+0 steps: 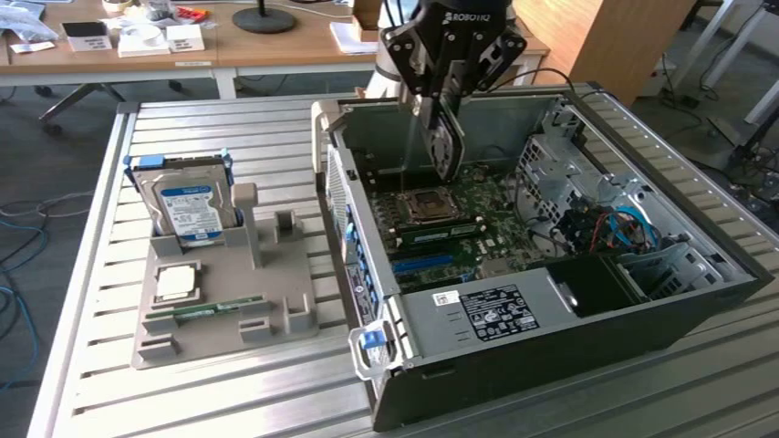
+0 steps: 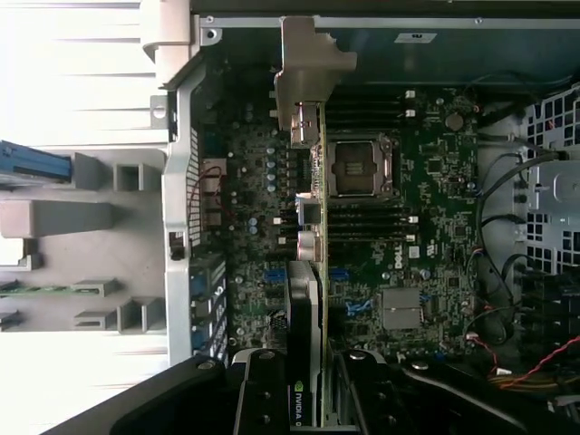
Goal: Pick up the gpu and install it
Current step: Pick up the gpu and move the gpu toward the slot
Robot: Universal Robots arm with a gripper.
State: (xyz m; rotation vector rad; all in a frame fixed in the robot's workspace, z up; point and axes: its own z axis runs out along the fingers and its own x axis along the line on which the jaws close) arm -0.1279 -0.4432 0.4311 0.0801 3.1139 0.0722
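My gripper (image 1: 447, 84) hangs over the open computer case (image 1: 681, 301), shut on the gpu (image 1: 446, 137). The card hangs on edge below the fingers, black-faced, its lower end well above the green motherboard (image 1: 469, 224). In the wrist view the gpu (image 2: 314, 272) appears edge-on, running from between my fingers (image 2: 263, 399) across the motherboard (image 2: 426, 181), with its pale metal bracket (image 2: 308, 72) at the far end near the case's rear wall. The card does not touch a slot.
On the exterior view's left, a grey holder tray (image 1: 286, 301) carries a silver blue-labelled hard drive (image 1: 185, 205) standing upright, a slim green memory stick (image 1: 201, 310) and a square chip (image 1: 177, 283). Cables (image 1: 615, 228) and a drive cage fill the case's right side. Everything rests on a slatted metal table (image 1: 98, 401).
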